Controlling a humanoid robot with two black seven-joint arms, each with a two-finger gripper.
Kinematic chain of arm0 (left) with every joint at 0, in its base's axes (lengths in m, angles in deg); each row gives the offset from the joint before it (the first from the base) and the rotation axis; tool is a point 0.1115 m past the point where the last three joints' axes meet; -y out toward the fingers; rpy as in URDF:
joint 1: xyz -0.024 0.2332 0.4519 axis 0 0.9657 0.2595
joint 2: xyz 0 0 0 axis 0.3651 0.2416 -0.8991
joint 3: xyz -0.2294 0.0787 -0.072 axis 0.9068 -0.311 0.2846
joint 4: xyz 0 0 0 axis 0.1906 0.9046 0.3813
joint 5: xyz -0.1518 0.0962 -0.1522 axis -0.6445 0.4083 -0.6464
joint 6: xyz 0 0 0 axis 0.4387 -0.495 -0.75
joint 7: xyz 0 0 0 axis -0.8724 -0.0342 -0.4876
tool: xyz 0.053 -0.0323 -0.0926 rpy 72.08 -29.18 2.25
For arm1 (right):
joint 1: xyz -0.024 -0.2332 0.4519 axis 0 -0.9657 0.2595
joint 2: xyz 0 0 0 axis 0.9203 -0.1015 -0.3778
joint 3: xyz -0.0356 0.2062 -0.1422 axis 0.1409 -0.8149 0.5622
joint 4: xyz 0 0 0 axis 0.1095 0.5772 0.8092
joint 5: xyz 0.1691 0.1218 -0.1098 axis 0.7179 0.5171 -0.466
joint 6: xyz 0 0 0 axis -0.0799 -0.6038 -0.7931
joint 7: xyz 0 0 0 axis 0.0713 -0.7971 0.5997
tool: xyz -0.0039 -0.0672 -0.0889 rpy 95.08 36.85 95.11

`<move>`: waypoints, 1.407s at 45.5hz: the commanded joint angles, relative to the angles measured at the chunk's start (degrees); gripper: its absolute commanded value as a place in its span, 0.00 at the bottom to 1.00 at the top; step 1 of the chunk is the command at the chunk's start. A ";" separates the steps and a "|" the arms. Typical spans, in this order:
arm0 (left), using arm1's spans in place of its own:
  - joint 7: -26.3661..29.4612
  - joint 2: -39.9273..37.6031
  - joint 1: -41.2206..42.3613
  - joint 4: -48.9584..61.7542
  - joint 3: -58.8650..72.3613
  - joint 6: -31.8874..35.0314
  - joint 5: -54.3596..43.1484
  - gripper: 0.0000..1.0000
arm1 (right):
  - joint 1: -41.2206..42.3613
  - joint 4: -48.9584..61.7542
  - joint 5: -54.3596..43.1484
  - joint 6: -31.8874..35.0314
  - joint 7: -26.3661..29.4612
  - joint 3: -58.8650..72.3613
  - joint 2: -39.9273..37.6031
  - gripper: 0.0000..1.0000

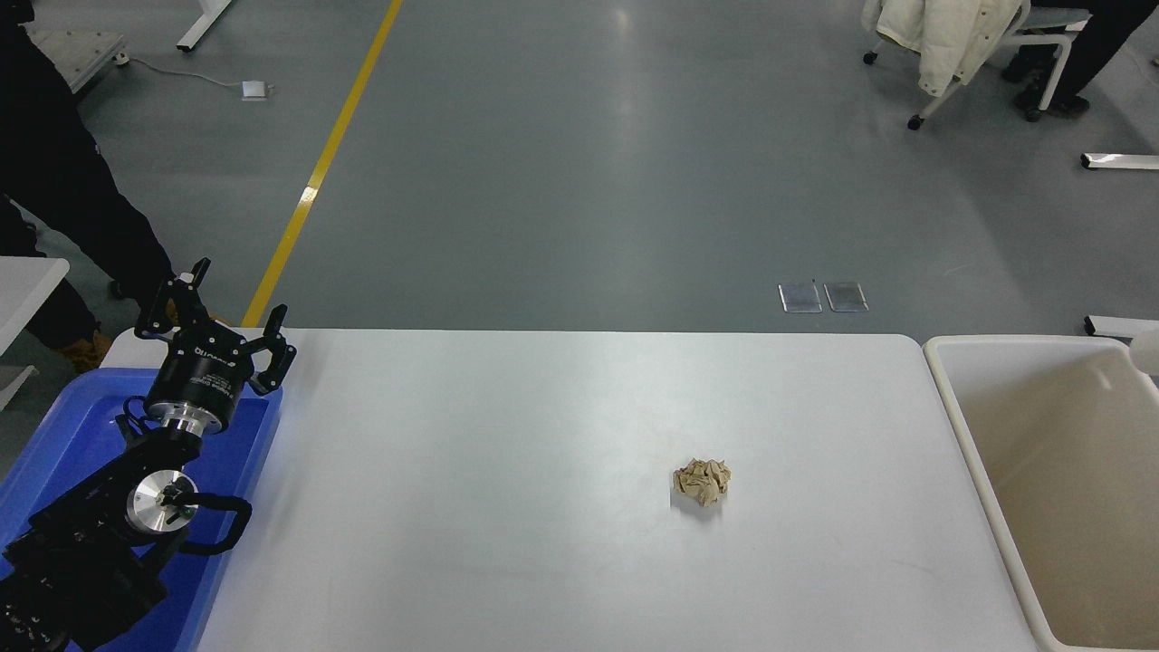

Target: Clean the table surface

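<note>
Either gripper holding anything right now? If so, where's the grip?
The right one holds the white cup. Left gripper is open and empty over the blue tray; right gripper is out of frame.
</note>
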State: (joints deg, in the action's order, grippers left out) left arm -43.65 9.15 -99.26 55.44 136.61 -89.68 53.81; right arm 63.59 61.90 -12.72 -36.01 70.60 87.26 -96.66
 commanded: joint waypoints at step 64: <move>0.00 0.08 0.00 0.00 0.00 0.00 0.03 1.00 | 3.02 -3.82 0.50 -2.51 -0.24 -1.20 3.08 0.99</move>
State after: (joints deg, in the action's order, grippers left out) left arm -43.65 9.18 -99.26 55.45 136.61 -89.68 53.77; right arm 61.46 60.21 -12.50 -38.30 70.63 86.88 -92.65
